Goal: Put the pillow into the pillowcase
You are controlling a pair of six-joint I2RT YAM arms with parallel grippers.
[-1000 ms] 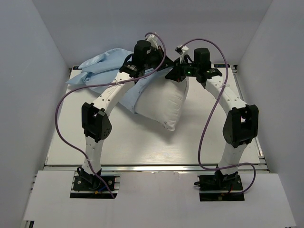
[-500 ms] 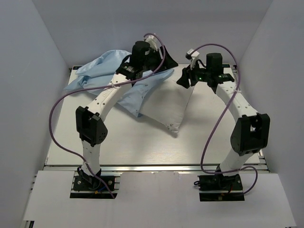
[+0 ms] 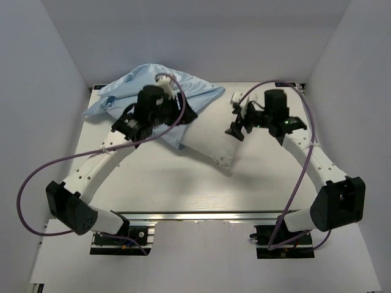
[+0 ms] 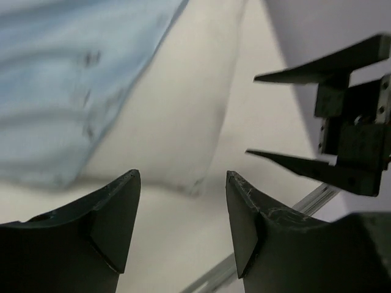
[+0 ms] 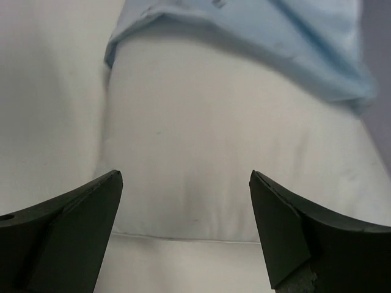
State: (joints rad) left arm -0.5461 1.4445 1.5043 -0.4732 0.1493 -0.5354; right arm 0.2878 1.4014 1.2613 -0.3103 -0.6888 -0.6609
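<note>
The white table (image 3: 153, 189) bears the light-blue pillowcase (image 3: 131, 88), bunched at the far left. Its open end is drawn over the far left part of the cream pillow (image 3: 217, 146), while the pillow's near right corner lies bare outside the cloth. A second ago the pillow hung lifted between the arms; now it rests flat. The left gripper (image 3: 185, 113) and the right gripper (image 3: 236, 130) have moved apart and hover over it, jaws spread, holding nothing.

pillow (image 3: 215, 143) seemingly partly inside pillowcase (image 3: 131, 91), near end exposed
</note>
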